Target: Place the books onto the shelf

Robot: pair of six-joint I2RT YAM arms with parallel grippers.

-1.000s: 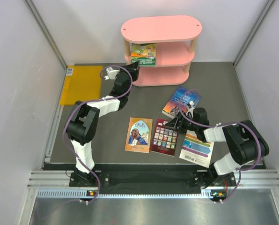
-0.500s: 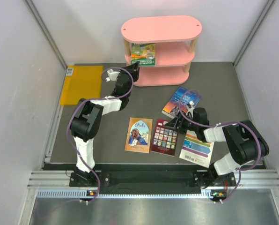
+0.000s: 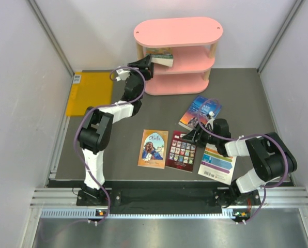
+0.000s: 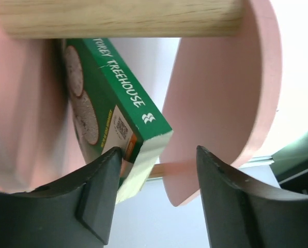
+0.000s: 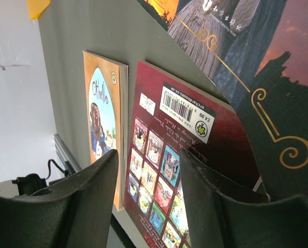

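The left hand [image 3: 148, 63] is at the left end of the shelf [image 3: 177, 31], level with the middle board. Its fingers [image 4: 92, 196] are spread. The green book [image 4: 118, 88] sits tilted on that board behind the wooden post, one corner poking out between the fingers; it touches one finger at most, and the other stands clear of it. Four books lie flat on the bench [image 3: 236, 93]: the orange book [image 3: 153, 149] just beside the red book [image 3: 181, 151], the striped book [image 3: 217, 164] to their right, and the blue book [image 3: 199, 111] nearer the shelf. The right hand [image 3: 195, 135] hovers low over the red book's far edge, fingers apart, holding nothing.
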